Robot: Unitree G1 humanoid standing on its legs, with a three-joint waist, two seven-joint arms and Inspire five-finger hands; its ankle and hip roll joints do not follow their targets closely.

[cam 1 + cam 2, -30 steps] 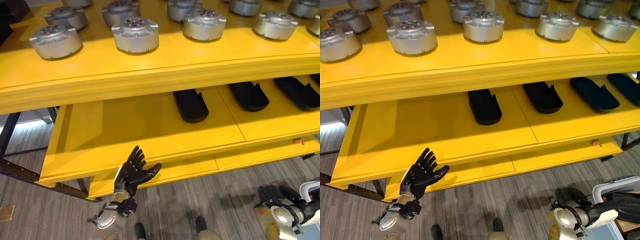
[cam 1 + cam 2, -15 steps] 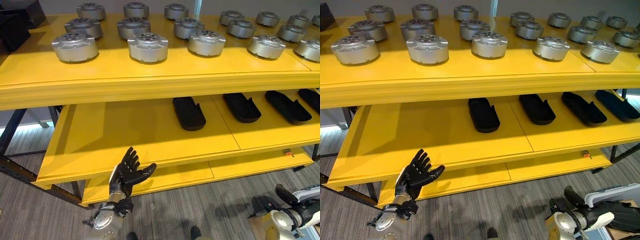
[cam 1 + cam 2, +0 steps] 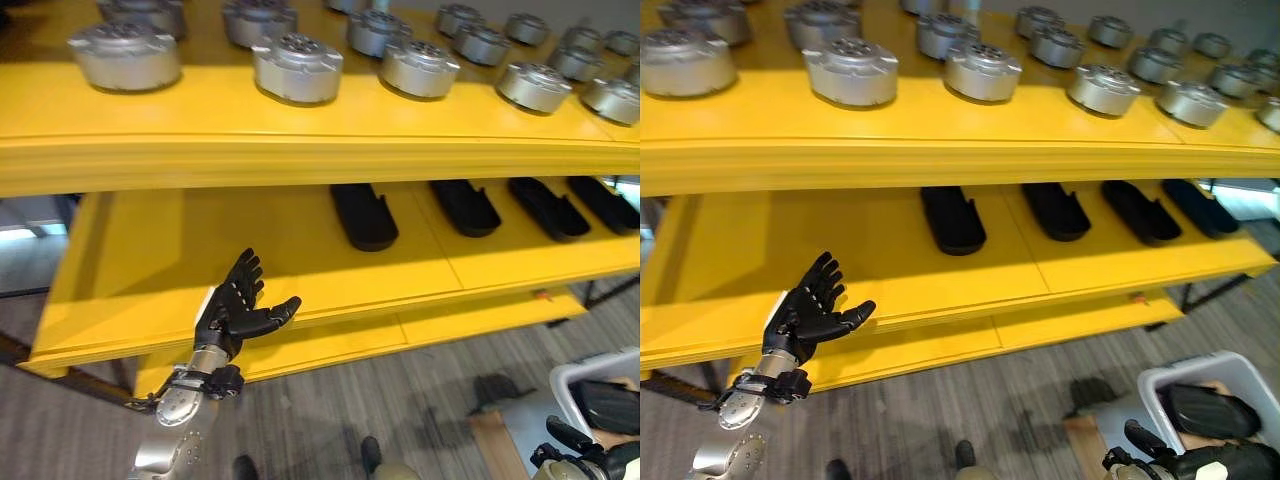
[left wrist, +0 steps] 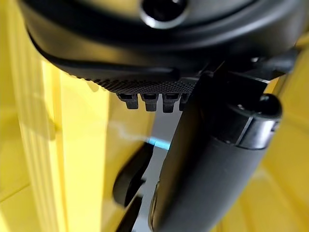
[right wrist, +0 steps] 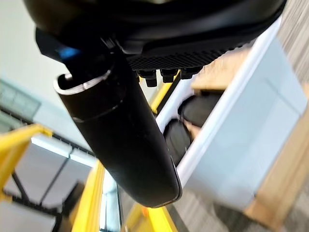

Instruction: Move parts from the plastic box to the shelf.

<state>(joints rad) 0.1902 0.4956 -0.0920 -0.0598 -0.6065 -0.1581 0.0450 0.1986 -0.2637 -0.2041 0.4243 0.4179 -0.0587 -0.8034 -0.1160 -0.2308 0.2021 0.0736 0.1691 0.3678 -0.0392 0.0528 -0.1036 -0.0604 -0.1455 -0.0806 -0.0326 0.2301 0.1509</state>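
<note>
No text, label, number or sign can be read anywhere in these views. The yellow shelf (image 3: pixel 300 150) has plain boards with no markings along their front edges. The silver round parts (image 3: pixel 297 68) on its top board show only holes in their faces. The black parts (image 3: pixel 363 215) on the middle board and the plastic box (image 3: pixel 1200 380) carry no legible print.
</note>
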